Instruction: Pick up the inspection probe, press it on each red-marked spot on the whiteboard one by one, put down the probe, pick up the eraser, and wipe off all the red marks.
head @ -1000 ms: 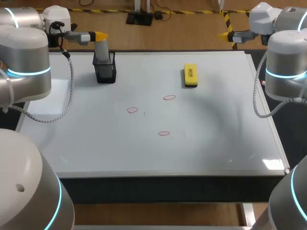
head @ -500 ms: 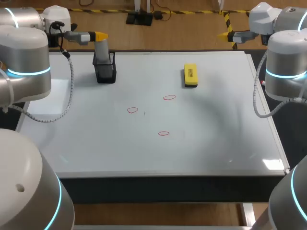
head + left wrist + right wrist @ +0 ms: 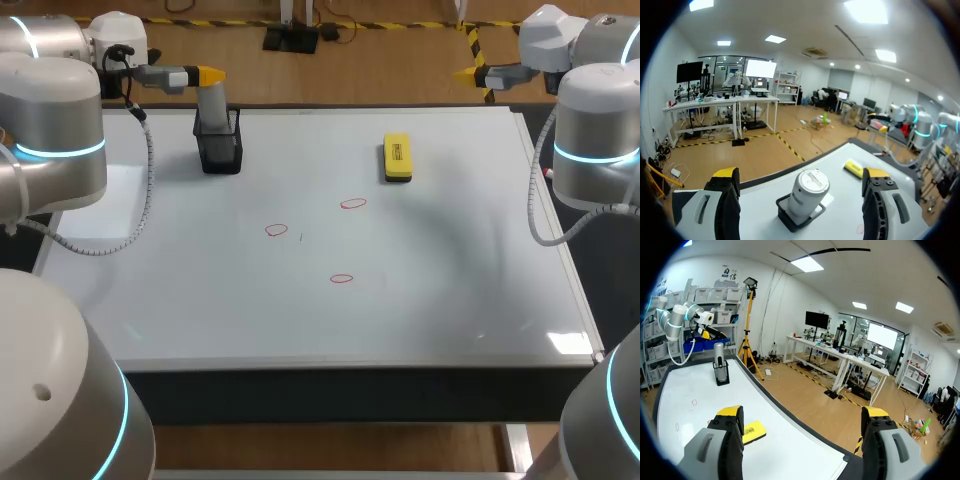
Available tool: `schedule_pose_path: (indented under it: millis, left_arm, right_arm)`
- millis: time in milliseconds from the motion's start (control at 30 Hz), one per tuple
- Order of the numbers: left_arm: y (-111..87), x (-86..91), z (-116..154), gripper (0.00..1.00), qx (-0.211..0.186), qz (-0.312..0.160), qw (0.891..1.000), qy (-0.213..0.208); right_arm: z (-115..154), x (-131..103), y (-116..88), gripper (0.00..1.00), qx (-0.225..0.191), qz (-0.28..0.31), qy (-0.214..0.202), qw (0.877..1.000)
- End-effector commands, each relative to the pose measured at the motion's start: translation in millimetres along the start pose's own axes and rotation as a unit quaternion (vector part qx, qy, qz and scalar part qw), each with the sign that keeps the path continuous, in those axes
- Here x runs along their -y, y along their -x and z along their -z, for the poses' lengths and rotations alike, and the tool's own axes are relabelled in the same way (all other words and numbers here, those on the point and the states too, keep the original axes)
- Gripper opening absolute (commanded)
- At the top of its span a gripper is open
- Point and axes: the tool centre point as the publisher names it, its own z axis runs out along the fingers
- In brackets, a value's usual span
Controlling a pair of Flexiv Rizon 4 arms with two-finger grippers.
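A whiteboard (image 3: pixel 450 280) covers the tabletop. Near its far left corner the grey, cylinder-shaped inspection probe (image 3: pixel 210 100) stands upright in a black holder (image 3: pixel 221 150). The left gripper (image 3: pixel 800 176) hangs high up, short of the probe. Its jaws are wide apart and hold nothing, and from the left wrist the probe shows ahead of them, touching neither finger. The right gripper (image 3: pixel 802 412) sits off the far right corner of the board, its jaws also wide apart and empty. The yellow eraser (image 3: pixel 397 158) lies flat on the board, right of centre toward the far edge. Three small red ovals mark the middle of the board: one (image 3: pixel 353 203) near the eraser, one (image 3: pixel 277 230) further left, one (image 3: pixel 342 278) nearer the front.
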Motion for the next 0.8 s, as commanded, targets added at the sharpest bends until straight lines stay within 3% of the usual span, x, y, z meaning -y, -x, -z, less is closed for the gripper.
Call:
schedule_pose_path:
  millis: [33,500,800]
  left_arm:
    - [-0.1,-0.8,0,1.0,0.001,0.0,1.0,-0.001]
    - [-0.1,-0.8,0,1.0,0.001,0.0,1.0,-0.001]
    - [-17.0,-8.7,-4,1.0,-0.085,-0.048,0.995,-0.029]
  right_arm:
    - [0,0,0,1.0,0.0,0.0,0.0,1.0]
    - [0,0,0,1.0,0.0,0.0,0.0,1.0]
    - [0,0,0,1.0,0.0,0.0,0.0,1.0]
